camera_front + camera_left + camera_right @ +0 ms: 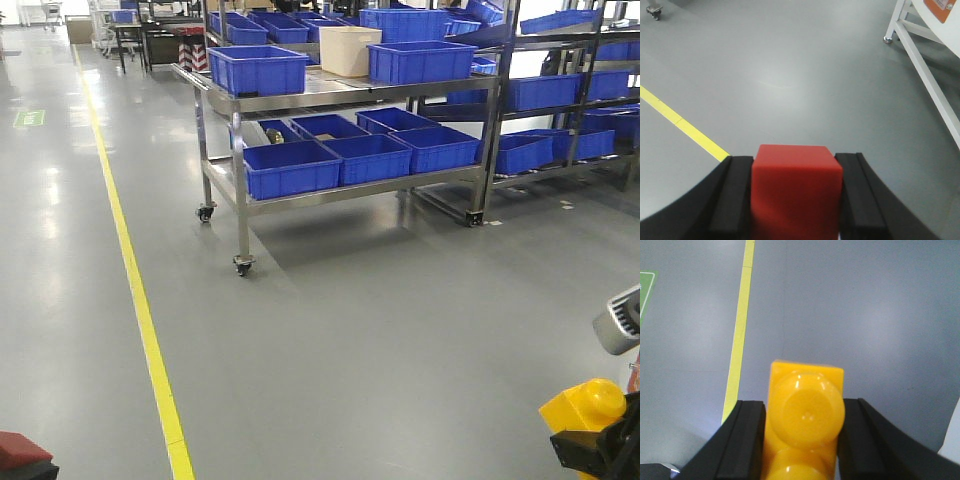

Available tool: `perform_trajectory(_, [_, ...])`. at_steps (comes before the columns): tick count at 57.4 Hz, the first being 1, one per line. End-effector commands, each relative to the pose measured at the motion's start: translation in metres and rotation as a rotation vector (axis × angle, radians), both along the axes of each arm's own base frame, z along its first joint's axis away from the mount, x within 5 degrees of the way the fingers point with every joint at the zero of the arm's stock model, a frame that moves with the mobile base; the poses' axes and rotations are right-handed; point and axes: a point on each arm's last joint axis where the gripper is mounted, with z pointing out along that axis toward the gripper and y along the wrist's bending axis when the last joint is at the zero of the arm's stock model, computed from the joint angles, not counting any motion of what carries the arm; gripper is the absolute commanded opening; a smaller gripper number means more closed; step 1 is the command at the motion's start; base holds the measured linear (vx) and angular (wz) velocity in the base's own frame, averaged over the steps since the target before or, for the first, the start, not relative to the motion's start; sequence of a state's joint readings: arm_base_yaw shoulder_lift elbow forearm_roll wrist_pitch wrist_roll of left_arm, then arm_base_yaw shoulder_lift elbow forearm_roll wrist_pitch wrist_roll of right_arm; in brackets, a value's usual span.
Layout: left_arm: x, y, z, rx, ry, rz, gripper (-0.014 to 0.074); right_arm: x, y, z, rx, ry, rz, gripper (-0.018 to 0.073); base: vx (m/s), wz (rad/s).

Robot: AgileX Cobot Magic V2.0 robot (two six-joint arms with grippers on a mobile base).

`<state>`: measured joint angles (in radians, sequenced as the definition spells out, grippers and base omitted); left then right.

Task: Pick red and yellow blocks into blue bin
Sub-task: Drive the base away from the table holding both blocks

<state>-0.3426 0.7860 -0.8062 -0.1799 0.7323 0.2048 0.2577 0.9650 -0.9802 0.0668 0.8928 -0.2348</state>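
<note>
My left gripper (795,162) is shut on the red cube (796,190), held between both black pads above the grey floor. It shows at the bottom left of the front view (22,447). My right gripper (804,405) is shut on the yellow studded brick (806,410), also seen at the bottom right of the front view (583,405). Both are well short of the cart. A large blue bin (258,68) stands on the left of the steel cart's top shelf, and a second one (421,61) stands to its right.
The steel cart (340,95) stands on castors ahead, with several blue crates on its lower shelf (345,155) and a beige box (348,50) on top. Racks with blue crates (560,95) stand at right. A yellow floor line (135,290) runs on the left. A white frame leg (925,70) is at right.
</note>
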Motion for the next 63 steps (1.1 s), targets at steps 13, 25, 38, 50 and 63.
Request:
perform_trajectory(13, [0.0011,-0.0011,0.0161,-0.056,-0.093,0.009,0.0201,0.0008,0.0003,0.0152,0.023,-0.099,0.0,0.0247,0.0,0.0])
perform_trajectory(25, [0.0006,-0.001,0.0164,-0.057,-0.095,0.009,0.0201,0.0008,0.0003,0.0152,0.023,-0.099,0.0,0.0247,0.06,-0.07])
perform_trajectory(38, [0.0006,-0.001,0.0164,-0.057,-0.095,0.009,0.0201,0.0008,0.0003,0.0152,0.023,-0.099,0.0,0.0247,0.11,-0.01])
perform_trajectory(50, [0.0006,-0.001,0.0164,-0.057,-0.095,0.009,0.0201,0.0008,0.0003,0.0152,0.023,-0.099,0.0,0.0247,0.16,0.08])
perform_trajectory(63, [0.0006,-0.001,0.0164,-0.057,-0.095,0.009,0.0201,0.0008,0.0003,0.0152,0.023,-0.099,0.0,0.0247,0.23,0.0])
